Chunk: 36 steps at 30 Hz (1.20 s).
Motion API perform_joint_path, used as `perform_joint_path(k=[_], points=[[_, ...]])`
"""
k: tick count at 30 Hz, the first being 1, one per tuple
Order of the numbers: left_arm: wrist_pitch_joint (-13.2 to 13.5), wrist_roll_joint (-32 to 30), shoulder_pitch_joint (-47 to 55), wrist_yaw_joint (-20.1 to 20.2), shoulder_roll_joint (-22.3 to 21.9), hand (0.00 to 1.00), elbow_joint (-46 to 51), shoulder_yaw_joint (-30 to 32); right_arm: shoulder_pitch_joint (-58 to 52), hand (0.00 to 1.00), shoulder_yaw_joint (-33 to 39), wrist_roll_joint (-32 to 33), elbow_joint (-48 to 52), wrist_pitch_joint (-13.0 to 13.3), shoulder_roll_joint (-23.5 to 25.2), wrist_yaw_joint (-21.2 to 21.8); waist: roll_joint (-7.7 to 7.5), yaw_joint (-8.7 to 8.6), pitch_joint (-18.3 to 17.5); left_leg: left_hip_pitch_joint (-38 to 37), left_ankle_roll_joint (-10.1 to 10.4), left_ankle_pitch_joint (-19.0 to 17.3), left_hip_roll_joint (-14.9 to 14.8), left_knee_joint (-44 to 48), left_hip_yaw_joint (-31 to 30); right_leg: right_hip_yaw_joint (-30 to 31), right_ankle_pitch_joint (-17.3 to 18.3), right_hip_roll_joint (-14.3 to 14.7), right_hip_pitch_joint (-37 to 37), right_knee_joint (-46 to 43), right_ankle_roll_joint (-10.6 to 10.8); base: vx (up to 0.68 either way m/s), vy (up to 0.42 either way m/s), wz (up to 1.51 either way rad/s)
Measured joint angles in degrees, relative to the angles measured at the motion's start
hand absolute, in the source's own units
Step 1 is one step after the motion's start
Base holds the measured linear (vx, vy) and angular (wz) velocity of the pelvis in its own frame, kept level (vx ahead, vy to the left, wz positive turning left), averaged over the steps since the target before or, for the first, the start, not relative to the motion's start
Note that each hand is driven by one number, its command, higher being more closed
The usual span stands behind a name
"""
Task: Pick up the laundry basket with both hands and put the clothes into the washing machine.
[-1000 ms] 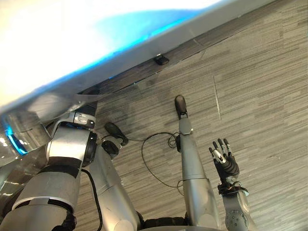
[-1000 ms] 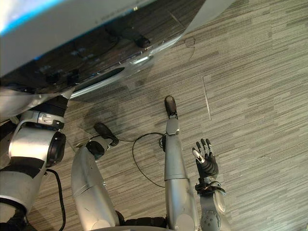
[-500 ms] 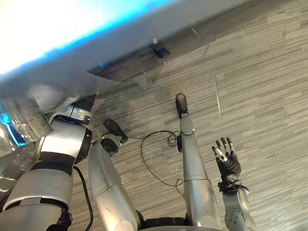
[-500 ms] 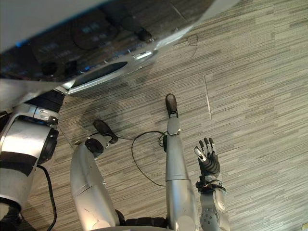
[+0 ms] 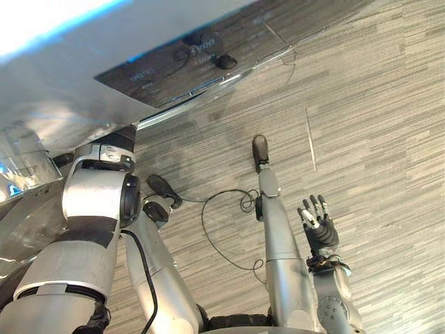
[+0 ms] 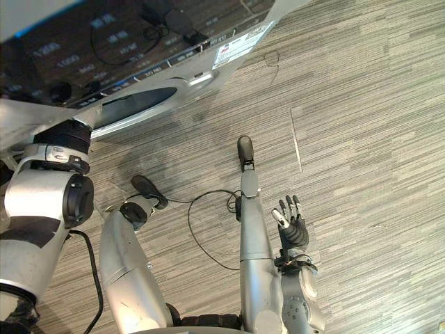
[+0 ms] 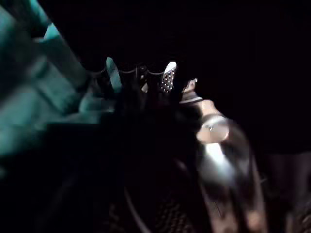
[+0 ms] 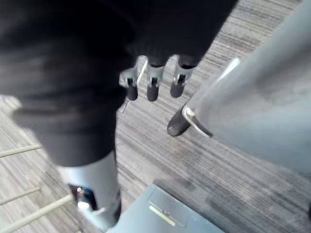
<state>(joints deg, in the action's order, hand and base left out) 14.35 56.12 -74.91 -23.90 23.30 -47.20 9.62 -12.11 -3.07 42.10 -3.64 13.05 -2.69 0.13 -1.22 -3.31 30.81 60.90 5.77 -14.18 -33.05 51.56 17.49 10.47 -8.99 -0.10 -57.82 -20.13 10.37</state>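
Near on the right, the right hand (image 5: pixel 318 227) hangs over the floor (image 5: pixel 375 104). Its fingers (image 8: pixel 151 87) are straight and a little spread, with nothing between them and nothing touching them. The floor is grey with fine streaks. A thin pale seam (image 5: pixel 309 139) runs near to far across it, just beyond the hand.

On the near left, the left arm (image 5: pixel 94 209) rises and runs toward the far left, where its end passes behind the pale edge of the washer (image 5: pixel 83 83). The washer takes up the far left. It has a light grey body and a dark panel (image 6: pixel 104 62) with small pale markings, seen at a slant from above.

The left wrist view looks into a dark space. The left hand (image 7: pixel 216 143) shows as a silvery thumb catching light beside the dark cover. The cloth (image 7: pixel 34 97) is teal and lies bunched to one side, right up against the row of fingertips. I cannot tell whether the fingers are curled into the cloth or only resting beside it. A small white dotted piece (image 7: pixel 168 77) sits just past the fingertips (too dim to say what it belongs to).
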Motion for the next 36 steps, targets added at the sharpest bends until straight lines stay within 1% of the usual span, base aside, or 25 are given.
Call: perform_joint_path(k=[3,4,5,7,9,10,11,12,13,14,15,16,18,19,21,23,24,25,26,28,29,31,32,34,36], points=[[0.3,0.7,1.9,0.0,-0.1,0.0,0.7,3.1,-0.9,0.0,0.0,-0.1,0.7,0.0,0.0,0.0,0.0,-0.81,0.0,-1.0,0.2,0.3,0.1,-0.6,0.0,-0.2,0.2,0.0,0.6,-0.5,0.2,0.01,0.001,0.06],[0.7,0.3,4.7,0.0,-0.5,0.0,3.2,4.7,-1.4,0.0,0.0,-0.1,0.6,0.0,0.0,0.0,0.02,-0.92,0.0,-2.1,0.6,0.6,0.1,-1.2,0.0,-0.2,0.5,0.0,1.3,-0.7,0.1,0.0,0.0,0.0],[0.7,-0.2,5.9,0.1,-0.6,0.0,4.2,4.8,-1.6,0.0,0.0,-0.1,0.6,-0.1,0.0,0.0,0.02,-0.95,0.0,-2.7,0.8,0.8,0.1,-1.6,0.0,-0.4,0.6,0.0,1.7,-0.8,0.0,0.02,0.001,0.04],[0.8,-1.3,12.6,1.0,-2.0,0.0,8.6,4.9,-1.8,0.0,0.1,-0.1,0.5,-0.4,-0.1,0.1,0.09,-0.87,0.0,-6.0,1.6,2.0,0.5,-4.3,-0.2,-1.4,1.5,0.0,4.3,-0.8,-0.3,0.04,-0.023,0.2],[0.8,-2.9,17.3,2.0,-2.8,0.0,10.6,4.8,-1.8,0.0,0.0,-0.1,0.2,-0.6,0.0,0.1,0.12,-0.85,-0.1,-8.8,2.0,2.8,1.2,-6.4,-0.2,-1.9,2.3,-0.2,6.4,-0.9,-0.7,0.04,-0.029,0.33],[0.7,-4.7,24.2,2.8,-3.9,0.0,14.0,4.4,-1.8,0.0,0.0,-0.2,-0.5,-0.6,0.0,0.1,0.13,-0.72,-0.2,-12.3,2.3,3.4,2.0,-8.8,-0.2,-2.7,3.3,-0.7,9.2,-1.0,-1.2,0.06,-0.027,0.37],[0.6,-6.2,26.7,3.0,-4.4,0.0,14.6,4.2,-1.8,0.0,0.1,-0.3,-0.7,-0.6,-0.1,0.1,0.15,-0.68,-0.4,-13.4,2.5,3.7,2.3,-9.8,-0.1,-2.9,3.8,-0.8,10.1,-1.1,-1.3,0.09,-0.029,0.44],[0.5,-8.2,32.0,3.5,-6.4,0.0,17.0,4.1,-1.8,0.0,0.4,-0.8,-1.1,-0.6,-0.1,0.1,0.15,-0.52,-0.7,-15.8,2.9,4.2,3.2,-11.5,0.0,-3.3,5.0,-1.1,11.5,-1.9,-1.5,0.09,-0.024,0.34],[0.5,-9.3,34.9,3.9,-7.7,0.0,18.5,3.8,-1.8,0.0,0.6,-1.2,-1.5,-0.6,-0.1,0.1,0.22,-0.3,-0.8,-17.2,2.9,4.6,3.7,-12.4,0.1,-3.5,5.6,-1.3,12.5,-2.3,-1.6,0.11,-0.021,0.46],[0.4,-11.6,41.9,4.5,-10.6,0.0,21.4,1.7,-1.8,0.0,1.0,-1.8,-2.9,-0.7,-0.2,0.1,0.36,0.29,-1.9,-19.9,3.2,5.2,4.7,-14.3,0.3,-4.1,7.1,-2.1,14.3,-3.2,-1.7,0.09,-0.012,0.35],[0.2,-12.5,44.8,5.1,-11.6,0.0,22.1,0.8,-1.8,0.0,1.0,-2.0,-3.8,-0.7,-0.2,0.1,0.36,0.66,-3.5,-20.2,3.3,5.3,5.1,-14.9,0.3,-4.2,7.7,-2.3,14.3,-3.6,-1.7,0.17,0.013,0.38],[0.0,-14.5,50.1,5.5,-13.7,0.0,23.2,-1.1,-1.8,0.0,1.3,-2.2,-5.2,-0.9,-0.2,0.1,0.61,1.37,-6.0,-21.3,3.3,5.4,5.7,-16.0,0.4,-4.5,8.8,-2.8,14.8,-4.3,-1.8,0.17,0.022,0.31],[-0.3,-19.5,59.1,7.7,-18.0,0.0,24.5,-3.7,-1.8,0.0,1.7,-2.5,-6.3,-1.0,-0.5,0.0,1.55,2.33,-7.6,-26.1,3.2,5.9,7.4,-18.5,0.5,-5.4,10.6,-4.3,18.8,-4.9,-1.7,0.19,0.034,0.41],[-0.4,-21.7,61.4,8.1,-19.1,0.0,24.2,-4.2,-1.8,0.0,1.6,-2.6,-6.9,-1.1,-0.5,0.0,1.7,2.65,-8.4,-27.4,3.2,5.9,7.7,-19.5,0.8,-5.5,11.0,-4.6,19.9,-4.8,-1.6,0.18,0.035,0.33],[-0.8,-26.1,69.8,10.4,-22.7,0.0,21.8,-5.4,-1.8,0.0,1.5,-2.9,-8.6,-1.2,-0.6,0.0,1.97,3.89,-11.6,-32.6,3.3,6.8,9.8,-23.5,1.9,-5.8,12.2,-6.1,23.7,-4.1,-1.4,0.16,0.021,0.27],[-1.6,-28.3,73.2,11.6,-23.7,0.0,18.9,-6.5,-1.8,0.0,1.5,-3.6,-9.8,-1.4,-0.7,0.1,2.2,4.33,-13.5,-35.3,3.1,7.6,11.1,-26.3,2.3,-6.2,12.6,-7.1,25.8,-3.0,-1.2,0.13,-0.001,0.27],[-2.2,-31.9,75.2,12.4,-23.7,0.0,15.1,-6.9,-1.7,0.0,1.8,-4.5,-11.1,-1.7,-0.7,0.1,2.41,4.36,-14.6,-37.3,3.0,8.5,12.2,-28.8,2.4,-6.9,12.6,-7.8,27.7,-2.0,-1.1,0.09,-0.006,0.32],[-2.8,-35.1,76.1,13.1,-23.6,0.0,10.2,-6.9,-1.6,0.0,2.2,-4.6,-13.4,-2.1,-0.6,0.2,2.39,4.29,-15.8,-39.1,3.2,9.2,13.2,-30.8,2.3,-7.2,12.7,-8.5,29.2,-1.1,-1.1,0.08,0.0,0.29],[-3.3,-37.0,76.1,13.8,-23.6,0.0,7.0,-6.8,-1.3,0.0,2.5,-4.8,-15.3,-2.3,-0.6,0.1,2.4,4.26,-16.5,-40.0,3.5,9.8,13.8,-31.9,2.2,-7.4,12.7,-8.8,29.9,-0.5,-1.1,0.09,0.017,0.22],[-6.0,-42.0,75.8,15.7,-23.4,0.0,-4.2,-6.5,1.3,0.0,4.5,-6.4,-24.9,-2.8,-0.8,0.0,2.67,3.85,-18.1,-43.3,3.4,10.5,15.3,-34.9,2.0,-7.9,12.5,-9.8,33.5,1.7,-0.8,0.06,0.026,0.19],[-6.5,-43.9,75.2,16.2,-23.2,0.0,-5.3,-6.3,1.7,0.0,5.3,-6.8,-26.9,-3.1,-0.9,-0.1,2.81,3.63,-18.3,-44.1,3.4,10.7,15.7,-35.3,1.6,-8.3,12.4,-10.1,34.6,2.4,-0.6,0.04,0.036,0.15],[-9.1,-51.1,74.2,17.7,-21.7,0.0,-10.2,-4.2,3.5,0.0,6.3,-8.2,-33.3,-4.7,-1.3,-0.1,2.68,2.9,-19.0,-47.8,3.5,10.7,16.3,-36.9,1.8,-8.6,11.5,-10.5,39.0,5.4,-0.3,0.04,0.057,0.06],[-9.4,-52.1,74.2,17.7,-21.4,0.0,-11.1,-3.6,3.5,0.0,6.5,-8.6,-34.2,-4.9,-1.2,0.0,2.64,2.61,-19.6,-48.3,3.5,10.7,16.4,-37.2,1.9,-8.7,11.2,-10.6,39.8,6.1,-0.3,0.05,0.053,-0.03],[-11.2,-52.5,74.4,17.5,-20.1,0.0,-13.9,-2.1,3.5,0.0,6.8,-9.6,-38.3,-5.3,-1.1,0.1,2.12,2.44,-21.0,-52.0,3.5,10.7,16.9,-38.8,2.6,-8.5,10.5,-10.7,43.4,8.6,0.0,0.07,0.038,-0.08],[-11.5,-53.6,75.3,17.5,-19.8,0.0,-14.4,-2.1,3.7,0.0,8.0,-11.0,-43.3,-5.8,-1.2,0.2,1.91,2.46,-21.9,-54.4,3.6,10.6,17.2,-39.5,2.5,-8.6,10.5,-10.9,45.9,9.4,0.0,0.06,0.028,-0.01]])
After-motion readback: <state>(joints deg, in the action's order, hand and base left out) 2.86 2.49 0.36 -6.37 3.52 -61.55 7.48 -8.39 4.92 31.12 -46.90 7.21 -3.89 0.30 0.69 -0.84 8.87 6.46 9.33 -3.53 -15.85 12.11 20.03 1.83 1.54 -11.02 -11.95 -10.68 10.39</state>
